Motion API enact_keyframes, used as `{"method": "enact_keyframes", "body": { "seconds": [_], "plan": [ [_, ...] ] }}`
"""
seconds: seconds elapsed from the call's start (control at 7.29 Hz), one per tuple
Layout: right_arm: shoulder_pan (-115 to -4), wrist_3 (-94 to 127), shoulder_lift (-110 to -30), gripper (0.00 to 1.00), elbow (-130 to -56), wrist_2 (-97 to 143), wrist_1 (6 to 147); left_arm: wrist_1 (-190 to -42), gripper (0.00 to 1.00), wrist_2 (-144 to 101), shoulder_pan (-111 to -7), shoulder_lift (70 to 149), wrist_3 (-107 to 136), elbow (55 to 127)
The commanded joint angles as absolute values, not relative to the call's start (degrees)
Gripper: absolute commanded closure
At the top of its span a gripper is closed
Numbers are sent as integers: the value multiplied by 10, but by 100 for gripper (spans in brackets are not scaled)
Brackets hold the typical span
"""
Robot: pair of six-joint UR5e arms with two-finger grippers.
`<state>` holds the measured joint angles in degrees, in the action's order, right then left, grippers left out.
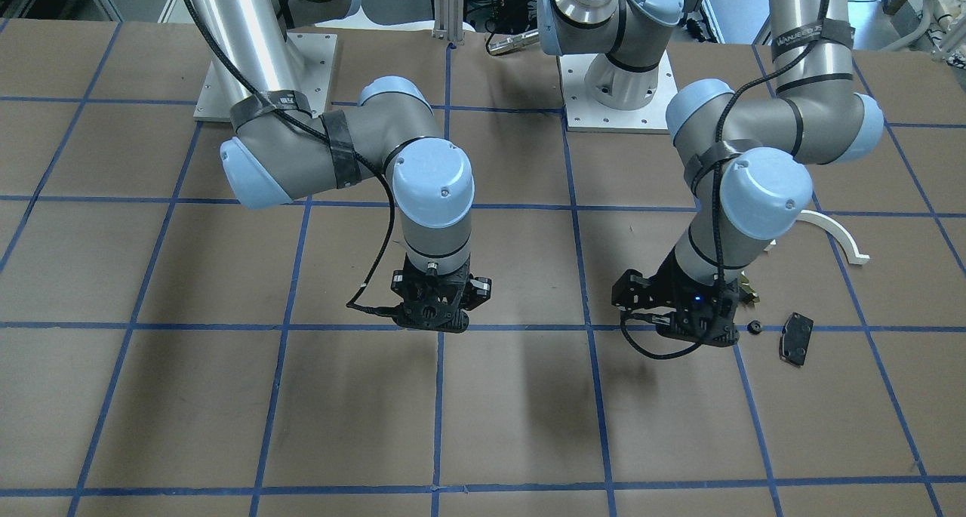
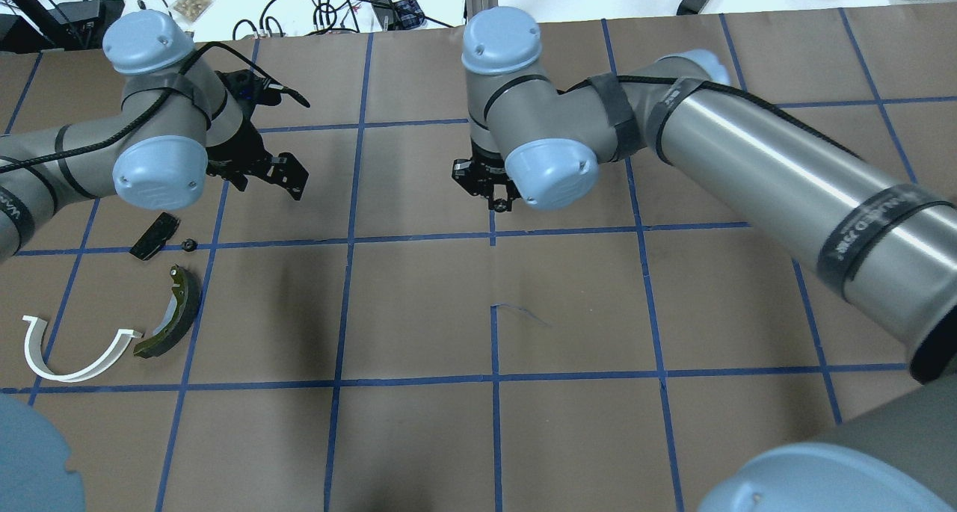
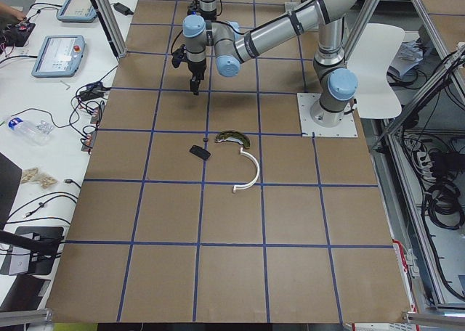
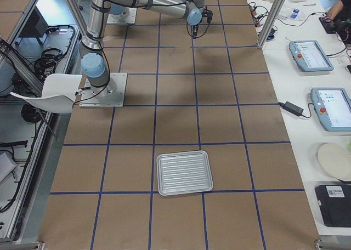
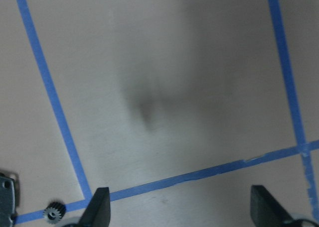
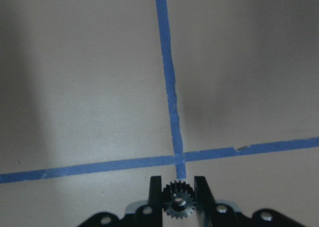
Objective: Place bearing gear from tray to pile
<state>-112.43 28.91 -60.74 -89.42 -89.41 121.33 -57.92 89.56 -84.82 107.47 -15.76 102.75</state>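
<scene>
My right gripper (image 6: 178, 189) is shut on a small dark bearing gear (image 6: 178, 205) and holds it above a crossing of blue tape lines; it hangs over the table's middle (image 2: 493, 190). The pile lies at the left: a brake shoe with olive lining (image 2: 173, 314), a white plastic arch (image 2: 71, 355), a flat black pad (image 2: 153, 235) and another small gear (image 2: 189, 244). My left gripper (image 5: 182, 202) is open and empty, just beyond the pile (image 2: 262, 172); that small gear (image 5: 52, 213) shows at its lower left. The metal tray (image 4: 185, 172) lies far off and looks empty.
The table is brown paper with a blue tape grid (image 2: 493, 303). Cables and small items lie on the white bench (image 2: 336, 4) past the far edge. Both arm bases (image 1: 615, 87) stand at the robot's side.
</scene>
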Motion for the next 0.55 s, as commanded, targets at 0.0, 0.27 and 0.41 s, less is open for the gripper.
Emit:
{"method": "enact_keyframes", "body": {
  "seconds": [0.0,0.27,0.41],
  "plan": [
    [-1122,284,-600,0,-886,-889,1228,-578,0,893,-874,1078,-127,1031],
    [-1073,243,-627,0,-854,-884,1170,-578,0,884,-881,1083,-100,1031],
    [-1037,157,-662,0,-835,-886,1112,-577,0,883,-891,1083,-94,1030]
  ]
}}
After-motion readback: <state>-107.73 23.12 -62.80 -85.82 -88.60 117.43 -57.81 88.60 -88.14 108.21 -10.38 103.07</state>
